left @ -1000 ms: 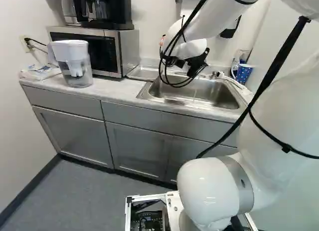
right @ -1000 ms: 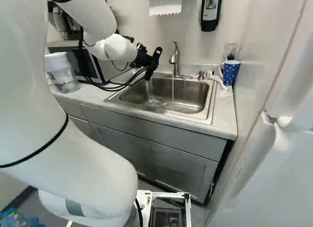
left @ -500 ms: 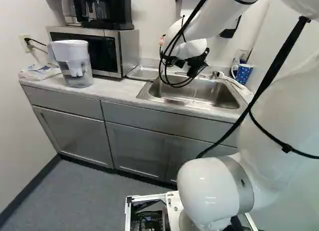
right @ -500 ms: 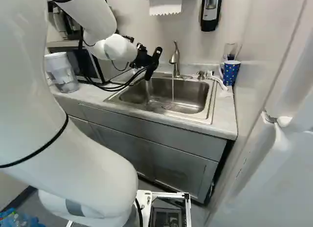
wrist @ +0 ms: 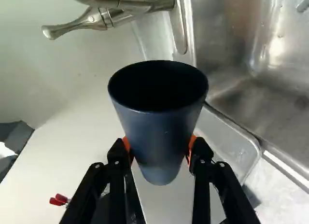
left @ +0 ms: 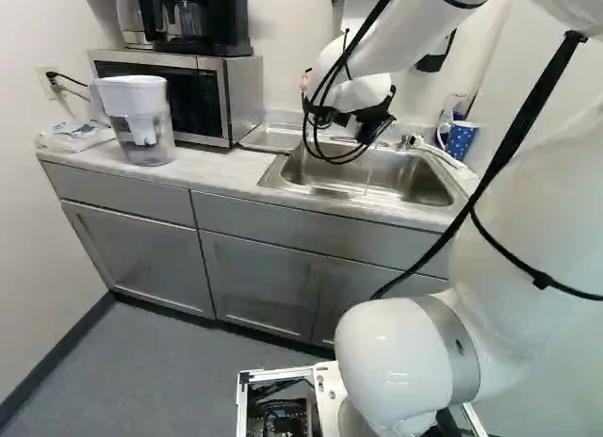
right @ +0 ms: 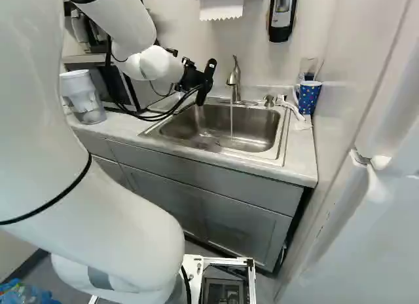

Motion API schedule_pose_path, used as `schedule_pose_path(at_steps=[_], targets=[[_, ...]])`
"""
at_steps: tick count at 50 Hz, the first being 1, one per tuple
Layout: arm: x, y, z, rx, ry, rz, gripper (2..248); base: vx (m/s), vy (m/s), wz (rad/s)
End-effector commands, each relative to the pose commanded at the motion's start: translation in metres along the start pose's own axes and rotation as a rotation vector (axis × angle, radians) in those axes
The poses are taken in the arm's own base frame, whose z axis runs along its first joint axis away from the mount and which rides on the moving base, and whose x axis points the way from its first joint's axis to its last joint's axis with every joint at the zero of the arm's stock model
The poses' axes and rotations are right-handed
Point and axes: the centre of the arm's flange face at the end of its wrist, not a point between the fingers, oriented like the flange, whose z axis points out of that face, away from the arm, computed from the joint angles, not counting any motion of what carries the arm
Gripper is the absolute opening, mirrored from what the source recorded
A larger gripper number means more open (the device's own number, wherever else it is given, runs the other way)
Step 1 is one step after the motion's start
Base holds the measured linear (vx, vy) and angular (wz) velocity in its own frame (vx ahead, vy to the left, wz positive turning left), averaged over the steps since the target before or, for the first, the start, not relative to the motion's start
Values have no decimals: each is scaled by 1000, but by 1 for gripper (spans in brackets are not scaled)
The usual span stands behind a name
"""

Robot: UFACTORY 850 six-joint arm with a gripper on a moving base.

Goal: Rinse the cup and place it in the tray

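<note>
Dark blue, smooth and slightly glossy, the cup (wrist: 161,122) is tapering from a wide round mouth to a narrower base. The gripper (right: 205,84) is clamping it from 2 sides — both orange pads (wrist: 126,144) are pressing against its lower part. The inside is lying in shadow, so whether it is holding anything, I can't tell.

Ahead of the gripper, beyond the cup's mouth, the brushed-metal faucet (right: 234,78) is standing. Beside the gripper, a thin stream of water (right: 231,120) is running down into the steel sink (right: 258,127), whose walls are curving at the corners. Near the gripper, alongside the sink, a shallow metal tray with a raised rim (wrist: 231,142) is resting on the counter.

To the gripper's right in the right base view, past the faucet, a blue spotted mug (right: 309,97) is standing, with a white brush (right: 289,107) lying just beside it. To the gripper's left in the left base view, a clear pitcher with a white top (left: 149,140) is standing before a silver microwave (left: 243,89).

Pale, mottled countertop (left: 221,180) is stretching around the sink, on both sides of the gripper. Below it, flat grey cabinets (left: 259,282) are meeting a grey floor (left: 160,371) — and above the gripper, a white paper towel (right: 221,5) is hanging.
</note>
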Motion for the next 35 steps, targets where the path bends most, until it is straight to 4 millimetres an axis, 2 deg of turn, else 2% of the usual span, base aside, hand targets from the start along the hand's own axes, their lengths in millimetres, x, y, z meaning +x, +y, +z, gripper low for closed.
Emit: schedule_pose_path(at_steps=[35], targets=[[0, 0, 0, 0, 0, -365, 124, 0, 0, 0]])
